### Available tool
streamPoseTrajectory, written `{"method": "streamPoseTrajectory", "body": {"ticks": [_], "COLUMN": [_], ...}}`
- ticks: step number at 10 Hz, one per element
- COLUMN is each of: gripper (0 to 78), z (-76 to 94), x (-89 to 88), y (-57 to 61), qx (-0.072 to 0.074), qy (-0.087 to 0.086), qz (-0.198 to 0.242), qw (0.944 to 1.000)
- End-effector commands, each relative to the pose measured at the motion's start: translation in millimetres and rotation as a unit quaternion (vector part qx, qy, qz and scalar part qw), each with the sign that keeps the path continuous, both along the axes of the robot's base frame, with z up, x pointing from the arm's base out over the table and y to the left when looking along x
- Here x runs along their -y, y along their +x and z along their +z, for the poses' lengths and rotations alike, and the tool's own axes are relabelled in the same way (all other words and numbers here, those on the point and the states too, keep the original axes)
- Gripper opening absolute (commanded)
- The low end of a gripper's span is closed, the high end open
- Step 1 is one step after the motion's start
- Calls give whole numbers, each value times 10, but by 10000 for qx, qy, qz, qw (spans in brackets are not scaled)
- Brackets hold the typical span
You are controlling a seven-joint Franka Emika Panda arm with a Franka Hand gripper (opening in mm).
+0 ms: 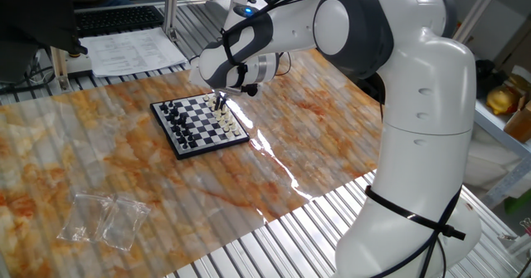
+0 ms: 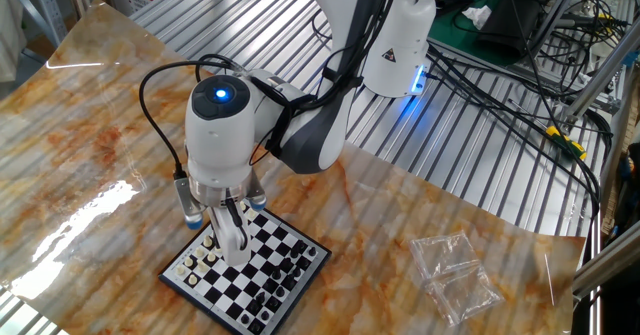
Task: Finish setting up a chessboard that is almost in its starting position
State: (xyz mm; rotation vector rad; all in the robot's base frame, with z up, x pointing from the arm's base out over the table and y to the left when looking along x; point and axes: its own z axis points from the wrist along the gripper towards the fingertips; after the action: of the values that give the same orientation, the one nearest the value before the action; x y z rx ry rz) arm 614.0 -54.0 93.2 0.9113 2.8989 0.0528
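One fixed view | gripper (image 1: 221, 105) down over chessboard (image 1: 199, 123) on marbled table (image 1: 124, 170), at cream-piece side | grip state: can't tell (fingers too tiny) | step: probably placing/picking a piece | next: careful opening of the fingers, neighbours close

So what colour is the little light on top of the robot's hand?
Blue. The light glows on the round wrist above the chessboard; the other fixed view shows it best.
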Motion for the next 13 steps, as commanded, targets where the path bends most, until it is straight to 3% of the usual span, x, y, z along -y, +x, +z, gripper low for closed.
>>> {"method": "streamPoseTrajectory", "body": {"ticks": [1, 13], "gripper": [775, 775], "z": [57, 57], "x": [-34, -34], "y": [33, 33], "qx": [27, 27], "qy": [-72, -72], "qz": [-161, -161], "qw": [9998, 9998]}}
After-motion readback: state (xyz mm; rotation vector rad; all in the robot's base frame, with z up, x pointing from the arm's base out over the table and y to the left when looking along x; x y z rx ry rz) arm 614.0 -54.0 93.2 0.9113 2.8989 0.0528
